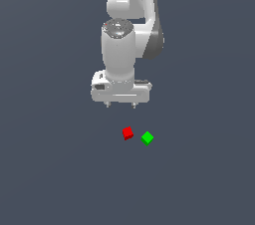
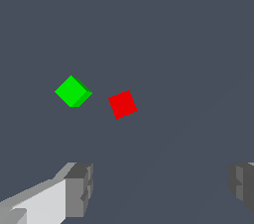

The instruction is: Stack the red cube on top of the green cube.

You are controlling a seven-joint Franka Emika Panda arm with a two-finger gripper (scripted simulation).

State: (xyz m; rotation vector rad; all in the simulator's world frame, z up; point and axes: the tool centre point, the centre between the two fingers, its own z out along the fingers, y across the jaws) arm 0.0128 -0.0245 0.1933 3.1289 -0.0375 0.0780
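Pictured above a flat, dark slate-grey counter [image 1: 50, 179]: white, glossy, two-fingered hand [image 1: 120, 105] of a white robot arm [image 1: 130, 0], pointed straight down and hanging clear of the surface. Fingers spread wide apart, gripping nothing; in the exterior view only two short fingertips showing beneath the broad white palm block, in the wrist view the grey ribbed finger pads [image 2: 79, 188] standing at opposite edges of the picture with bare counter between them.

Resting on the counter, below the hand in the exterior view: a tiny, plain, bright red cube [image 1: 128, 133], far smaller than the hand, sitting slightly turned on its own axis. Just beside it, toward the exterior view's right and a touch nearer the camera: a tiny, plain, bright green cube [image 1: 147, 138] of matching size, turned corner-on so as to read as a diamond. A narrow strip of counter visible between the two; not touching, neither one on top of the other.

Seen from the wrist camera: same red cube [image 2: 122, 104] and green cube [image 2: 73, 91] lying side by side on the grey surface, both beyond the open fingers [image 2: 243, 186], neither between them. Red cube untouched by the hand, flat on the counter, stacking not yet done.
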